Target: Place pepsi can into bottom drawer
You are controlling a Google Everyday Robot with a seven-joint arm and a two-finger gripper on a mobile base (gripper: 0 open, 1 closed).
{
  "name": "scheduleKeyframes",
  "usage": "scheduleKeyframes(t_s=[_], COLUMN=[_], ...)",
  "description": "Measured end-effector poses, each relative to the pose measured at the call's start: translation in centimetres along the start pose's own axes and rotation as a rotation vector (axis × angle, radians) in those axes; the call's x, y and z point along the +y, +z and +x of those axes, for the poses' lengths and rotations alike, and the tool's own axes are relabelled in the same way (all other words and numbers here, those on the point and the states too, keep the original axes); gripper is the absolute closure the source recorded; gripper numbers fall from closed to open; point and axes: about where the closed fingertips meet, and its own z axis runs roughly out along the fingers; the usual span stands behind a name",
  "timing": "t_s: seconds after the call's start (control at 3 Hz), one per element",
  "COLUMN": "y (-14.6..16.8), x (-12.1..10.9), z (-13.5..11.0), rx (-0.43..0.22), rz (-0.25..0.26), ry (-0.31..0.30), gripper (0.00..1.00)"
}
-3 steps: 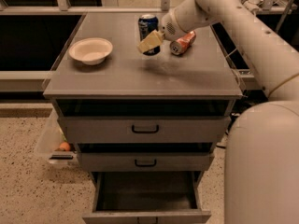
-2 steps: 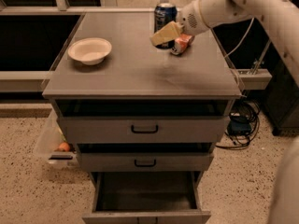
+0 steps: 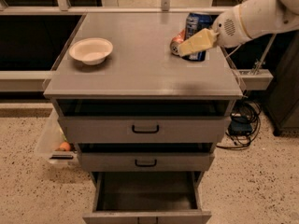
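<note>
The end effector (image 3: 192, 41), pinching the pepsi can (image 3: 196, 21), has carried it past the orange can (image 3: 176, 38)

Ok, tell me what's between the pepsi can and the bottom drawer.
The cabinet top and the upper drawers. The gripper is at the pepsi can above the cabinet top; the bottom drawer is pulled open past the drawers above.

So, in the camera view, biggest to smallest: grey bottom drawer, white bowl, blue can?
1. Open grey metal bottom drawer.
2. Round white bowl.
3. Dark blue pepsi can, partly hidden behind the gripper.
</note>
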Motion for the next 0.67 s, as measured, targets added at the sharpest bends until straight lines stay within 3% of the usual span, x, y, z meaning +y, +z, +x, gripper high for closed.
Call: scheduleKeyframes(t_s=[0.33,0.67], y=[-0.18,-0.15], x=[0.41,0.79], z=[4.79,5.55], rx=[0.077,0.084], rz=[-0.03,-0.03], ry=[0.146,0.149], gripper=[1.0,1.0])
